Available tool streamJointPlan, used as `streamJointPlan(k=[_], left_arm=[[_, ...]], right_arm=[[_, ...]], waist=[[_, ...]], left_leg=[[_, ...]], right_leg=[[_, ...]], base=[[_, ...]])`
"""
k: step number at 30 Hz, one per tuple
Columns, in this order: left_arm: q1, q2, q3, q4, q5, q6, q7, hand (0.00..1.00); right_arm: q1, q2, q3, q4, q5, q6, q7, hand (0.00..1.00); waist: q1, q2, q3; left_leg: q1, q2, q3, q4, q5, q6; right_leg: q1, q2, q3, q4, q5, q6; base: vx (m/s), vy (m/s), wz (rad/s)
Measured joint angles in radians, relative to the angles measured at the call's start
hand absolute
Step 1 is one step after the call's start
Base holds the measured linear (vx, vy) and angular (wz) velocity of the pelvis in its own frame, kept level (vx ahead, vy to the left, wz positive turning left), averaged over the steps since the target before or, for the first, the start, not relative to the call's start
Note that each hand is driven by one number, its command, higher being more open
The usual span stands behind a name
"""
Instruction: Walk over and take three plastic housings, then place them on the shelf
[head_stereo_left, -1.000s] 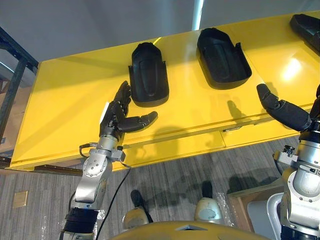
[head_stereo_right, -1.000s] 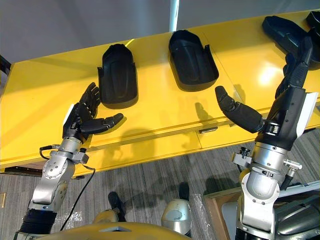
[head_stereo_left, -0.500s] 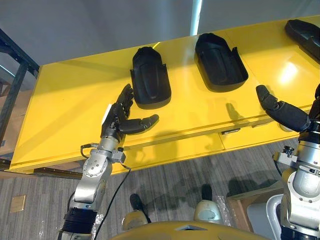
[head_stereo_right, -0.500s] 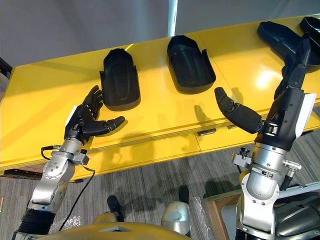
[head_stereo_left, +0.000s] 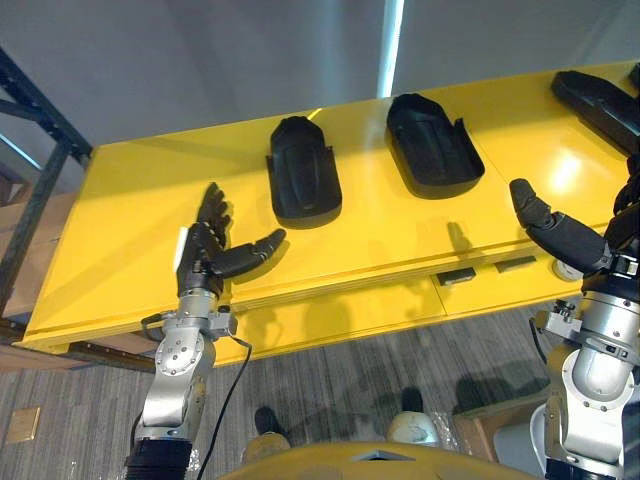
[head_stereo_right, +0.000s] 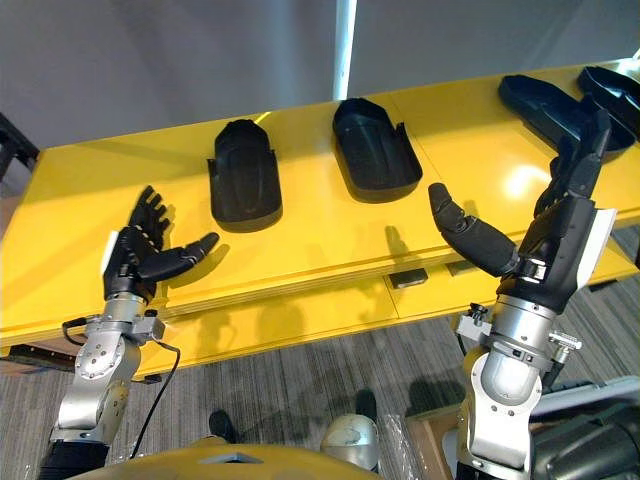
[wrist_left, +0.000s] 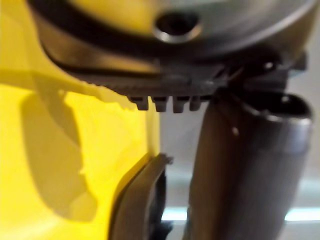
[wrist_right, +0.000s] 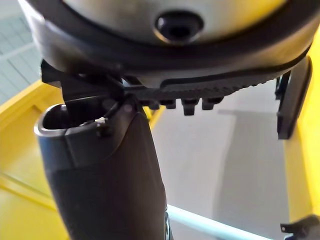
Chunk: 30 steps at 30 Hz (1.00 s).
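Toward the back edge of the yellow tabletop (head_stereo_left: 120, 210) lie the left housing (head_stereo_left: 303, 180), the middle housing (head_stereo_left: 432, 145) and the third housing (head_stereo_left: 598, 98), with bare gaps between them. The left hand (head_stereo_left: 205, 252), fingers straight and spread, empty, is over bare surface by the front edge, clear of the left housing. The right hand (head_stereo_right: 562, 228), likewise spread and empty, stands over the front edge between the middle and third housings.

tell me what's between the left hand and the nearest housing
Only bare yellow tabletop lies between the left hand and that housing, as the left eye view shows.
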Motion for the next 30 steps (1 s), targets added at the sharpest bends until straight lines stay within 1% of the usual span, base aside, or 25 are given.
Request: streamJointPlan(k=[1, 3, 4, 6, 7, 8, 10, 12, 13, 14, 15, 16, 17, 18, 19, 20, 21, 22, 23, 24, 25, 26, 28, 29, 30], left_arm=[[0.011, -0.007, 0.007, -0.022, -0.003, -0.022, 0.004, 1.0], [0.039, -0.032, 0.009, -0.112, -0.005, -0.088, 0.001, 1.0], [0.05, -0.04, 0.007, -0.139, -0.011, -0.107, -0.005, 1.0], [0.085, -0.064, -0.013, -0.218, -0.079, -0.176, -0.046, 1.0], [0.091, -0.069, -0.02, -0.228, -0.092, -0.188, -0.056, 1.0], [0.1, -0.078, -0.035, -0.236, -0.127, -0.203, -0.077, 1.0], [0.112, -0.087, -0.054, -0.236, -0.172, -0.207, -0.095, 1.0], [0.137, -0.089, -0.09, -0.236, -0.22, -0.219, -0.086, 1.0], [0.138, -0.09, -0.106, -0.235, -0.227, -0.221, -0.079, 1.0], [0.137, -0.089, -0.129, -0.235, -0.225, -0.236, -0.054, 1.0], [0.134, -0.089, -0.15, -0.235, -0.225, -0.271, -0.021, 1.0], [0.13, -0.088, -0.157, -0.234, -0.222, -0.288, -0.002, 1.0], [0.111, -0.089, -0.167, -0.232, -0.22, -0.32, 0.043, 1.0], [0.094, -0.088, -0.173, -0.229, -0.208, -0.336, 0.076, 1.0], [0.053, -0.09, -0.175, -0.218, -0.173, -0.357, 0.135, 1.0], [0.026, -0.09, -0.174, -0.217, -0.144, -0.362, 0.181, 1.0], [-0.009, -0.089, -0.167, -0.218, -0.094, -0.377, 0.242, 1.0], [-0.018, -0.089, -0.16, -0.217, -0.073, -0.379, 0.265, 1.0], [-0.024, -0.089, -0.153, -0.218, -0.056, -0.38, 0.3, 1.0], [-0.022, -0.091, -0.145, -0.218, -0.029, -0.38, 0.351, 1.0], [-0.022, -0.095, -0.141, -0.219, -0.025, -0.38, 0.381, 1.0], [-0.023, -0.109, -0.143, -0.219, -0.024, -0.38, 0.402, 1.0], [-0.026, -0.139, -0.15, -0.219, -0.023, -0.379, 0.403, 1.0], [-0.028, -0.147, -0.152, -0.22, -0.024, -0.378, 0.399, 1.0], [-0.031, -0.148, -0.151, -0.222, -0.021, -0.375, 0.393, 1.0]], right_arm=[[0.0, 0.003, 0.015, 0.002, -0.003, 0.0, -0.008, 1.0], [0.001, 0.034, 0.047, 0.01, -0.024, 0.0, -0.043, 1.0], [0.0, 0.042, 0.058, 0.017, -0.042, 0.001, -0.057, 1.0], [0.0, 0.058, 0.102, 0.036, -0.083, 0.015, -0.096, 1.0], [0.001, 0.062, 0.111, 0.036, -0.084, 0.023, -0.101, 1.0], [0.0, 0.065, 0.13, 0.039, -0.084, 0.045, -0.113, 1.0], [0.0, 0.065, 0.157, 0.041, -0.084, 0.078, -0.124, 1.0], [0.01, 0.069, 0.177, 0.041, -0.083, 0.112, -0.134, 1.0], [0.018, 0.07, 0.176, 0.041, -0.083, 0.117, -0.137, 1.0], [0.035, 0.071, 0.175, 0.04, -0.078, 0.122, -0.137, 1.0], [0.045, 0.072, 0.175, 0.039, -0.062, 0.122, -0.135, 1.0], [0.047, 0.072, 0.174, 0.039, -0.048, 0.122, -0.135, 1.0], [0.051, 0.072, 0.164, 0.039, -0.026, 0.121, -0.133, 1.0], [0.054, 0.072, 0.156, 0.039, -0.013, 0.117, -0.131, 1.0], [0.063, 0.072, 0.137, 0.039, 0.015, 0.104, -0.126, 1.0], [0.072, 0.072, 0.123, 0.039, 0.049, 0.09, -0.117, 1.0], [0.079, 0.073, 0.11, 0.039, 0.112, 0.067, -0.098, 1.0], [0.078, 0.072, 0.109, 0.039, 0.133, 0.058, -0.086, 1.0], [0.076, 0.069, 0.11, 0.039, 0.16, 0.037, -0.063, 1.0], [0.061, 0.055, 0.114, 0.039, 0.171, 0.005, -0.034, 1.0], [0.034, 0.041, 0.122, 0.04, 0.191, -0.019, -0.014, 1.0], [-0.017, 0.016, 0.131, 0.045, 0.2, -0.042, -0.003, 1.0], [-0.087, -0.005, 0.139, 0.059, 0.197, -0.072, -0.004, 1.0], [-0.105, -0.005, 0.148, 0.071, 0.196, -0.083, -0.006, 1.0], [-0.111, -0.003, 0.161, 0.079, 0.197, -0.085, -0.008, 1.0]], waist=[[0.004, -0.001, -0.006], [0.023, -0.005, -0.025], [0.024, -0.006, -0.029], [0.041, -0.009, -0.04], [0.046, -0.009, -0.042], [0.049, -0.01, -0.044], [0.05, -0.013, -0.047], [0.046, -0.025, -0.049], [0.044, -0.028, -0.05], [0.032, -0.035, -0.051], [0.008, -0.041, -0.048], [-0.004, -0.043, -0.047], [-0.029, -0.045, -0.047], [-0.04, -0.045, -0.045], [-0.059, -0.043, -0.039], [-0.072, -0.04, -0.036], [-0.08, -0.041, -0.033], [-0.076, -0.043, -0.026], [-0.061, -0.04, -0.018], [-0.048, -0.023, -0.007], [-0.039, -0.005, 0.003], [-0.036, 0.017, 0.011], [-0.037, 0.043, 0.022], [-0.037, 0.05, 0.022], [-0.032, 0.05, 0.021]], left_leg=[[0.0, 0.0, -0.002, 0.0, 0.0, 0.0], [0.0, 0.0, -0.012, 0.0, 0.0, 0.0], [0.001, 0.0, -0.018, 0.0, 0.0, 0.0], [0.003, 0.0, -0.02, 0.0, -0.001, 0.0], [0.004, 0.0, -0.019, 0.0, -0.001, 0.0], [0.005, 0.0, -0.015, 0.0, -0.002, -0.001], [0.008, 0.004, 0.01, 0.0, -0.007, -0.007], [0.021, 0.015, 0.077, 0.0, -0.011, -0.013], [0.025, 0.019, 0.095, 0.0, -0.013, -0.015], [0.029, 0.025, 0.127, 0.0, -0.015, -0.019], [0.03, 0.031, 0.161, 0.0, -0.018, -0.023], [0.029, 0.034, 0.181, 0.001, -0.02, -0.026], [0.022, 0.04, 0.212, 0.001, -0.023, -0.03], [0.019, 0.043, 0.226, 0.002, -0.024, -0.03], [0.019, 0.048, 0.252, 0.005, -0.027, -0.034], [0.021, 0.051, 0.254, 0.006, -0.035, -0.036], [0.018, 0.049, 0.191, 0.04, -0.092, -0.044], [0.014, 0.042, 0.126, 0.074, -0.141, -0.044], [0.007, 0.028, 0.02, 0.132, -0.225, -0.038], [0.0, 0.013, -0.096, 0.22, -0.321, -0.007], [-0.003, 0.009, -0.159, 0.284, -0.374, 0.021], [-0.018, 0.006, -0.226, 0.349, -0.403, 0.026], [-0.03, -0.001, -0.255, 0.402, -0.43, 0.021], [-0.029, -0.002, -0.254, 0.401, -0.436, 0.02], [-0.027, -0.007, -0.255, 0.392, -0.436, 0.021]], right_leg=[[0.002, 0.0, -0.003, -0.001, 0.0, 0.0], [0.011, 0.0, -0.013, -0.002, 0.001, -0.001], [0.017, 0.0, -0.015, -0.001, 0.0, -0.002], [0.022, 0.0, -0.017, -0.001, -0.001, -0.002], [0.021, 0.0, -0.016, -0.001, -0.001, -0.002], [0.018, 0.0, -0.011, 0.0, -0.001, -0.002], [-0.004, 0.004, 0.015, 0.005, -0.001, -0.002], [-0.054, 0.017, 0.085, 0.012, 0.003, -0.003], [-0.065, 0.023, 0.104, 0.012, 0.005, -0.005], [-0.09, 0.034, 0.139, 0.012, 0.012, -0.012], [-0.12, 0.045, 0.177, 0.012, 0.02, -0.016], [-0.138, 0.051, 0.196, 0.011, 0.025, -0.016], [-0.174, 0.065, 0.235, 0.01, 0.033, -0.017], [-0.189, 0.07, 0.247, 0.007, 0.038, -0.018], [-0.211, 0.084, 0.277, 0.002, 0.046, -0.024], [-0.22, 0.097, 0.296, -0.006, 0.053, -0.031], [-0.236, 0.121, 0.344, -0.01, 0.064, -0.051], [-0.235, 0.132, 0.372, -0.01, 0.066, -0.058], [-0.23, 0.153, 0.415, -0.009, 0.061, -0.074], [-0.224, 0.184, 0.469, -0.006, 0.057, -0.084], [-0.219, 0.203, 0.508, -0.005, 0.058, -0.086], [-0.219, 0.215, 0.542, -0.006, 0.058, -0.085], [-0.22, 0.215, 0.563, -0.009, 0.067, -0.071], [-0.221, 0.214, 0.564, -0.01, 0.069, -0.069], [-0.221, 0.21, 0.56, -0.01, 0.069, -0.069]], base=[[-0.01, 0.0, 0.18], [0.0, 0.004, 0.13], [0.0, 0.004, 0.16], [0.0, 0.003, 0.05], [-0.02, 0.007, -0.04], [-0.04, 0.01, -0.14], [-0.04, 0.012, -0.37], [-0.02, 0.012, -0.8], [0.0, 0.005, -0.88], [0.01, 0.0, -0.88], [0.0, 0.0, -0.89], [0.01, -0.001, -0.96], [0.01, -0.007, -0.73], [0.03, -0.014, -0.84], [0.03, -0.017, -0.65], [0.07, -0.027, -0.98], [0.07, -0.024, -0.95], [0.08, -0.016, -1.24], [0.06, 0.005, -1.39], [0.08, 0.04, -1.58], [0.1, 0.07, -1.52], [0.12, 0.1, -1.1], [0.09, 0.1, -0.52], [0.08, 0.116, -0.06], [0.08, 0.11, 0.06]])
